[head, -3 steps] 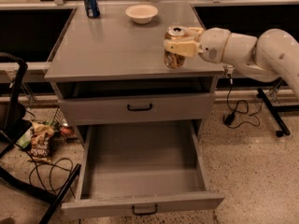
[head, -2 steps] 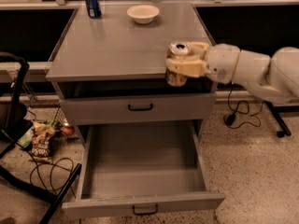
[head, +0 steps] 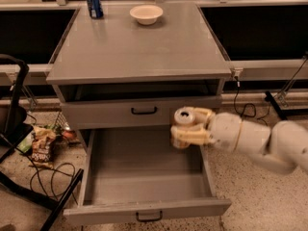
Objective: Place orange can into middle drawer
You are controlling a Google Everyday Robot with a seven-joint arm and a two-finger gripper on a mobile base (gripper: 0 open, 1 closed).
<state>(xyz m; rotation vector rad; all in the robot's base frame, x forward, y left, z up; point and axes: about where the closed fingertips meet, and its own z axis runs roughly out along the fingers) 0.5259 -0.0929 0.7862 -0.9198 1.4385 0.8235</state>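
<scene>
My gripper is shut on the orange can, a small gold-orange can with a silver top. It holds the can upright in front of the cabinet, above the right rear part of the open middle drawer. The drawer is pulled fully out, and its grey inside is bare. Its small black handle shows at the front. The white arm reaches in from the right.
The upper handled drawer is shut. A dark blue can and a white bowl stand at the back of the cabinet top. Snack bags and cables lie on the floor at left, beside a black chair base.
The gripper has carried the orange can off the cabinet top's front edge, down and forward past the upper drawer, to just above the open middle drawer.
</scene>
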